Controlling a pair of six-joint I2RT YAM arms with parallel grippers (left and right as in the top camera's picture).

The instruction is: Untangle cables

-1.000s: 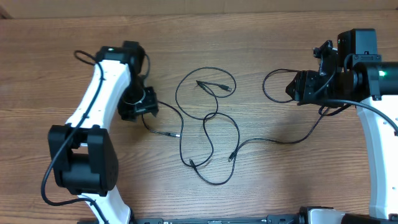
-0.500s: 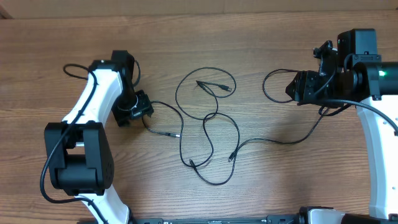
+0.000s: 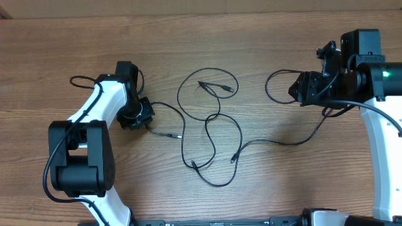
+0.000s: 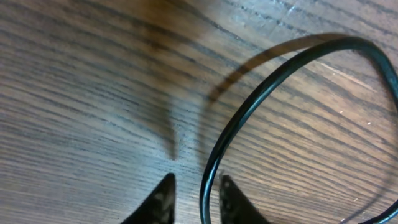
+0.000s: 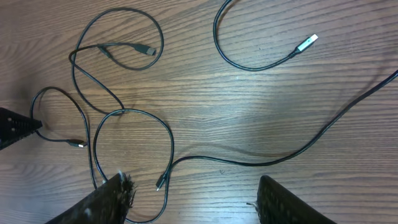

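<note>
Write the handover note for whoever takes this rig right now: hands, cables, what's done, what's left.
Left hand: open, low over the table, fingers straddling a black cable without clamping it.
Right hand: open wide, empty, above the table's right side.
Cables: crossing loops lie mid-table. One long cable trails toward the right arm. A silver-tipped plug lies free near the right hand.
Done: nothing separated; the loops overlap.
Left: probably close on the straddled cable, draw it leftward, then free the others one by one.
</note>
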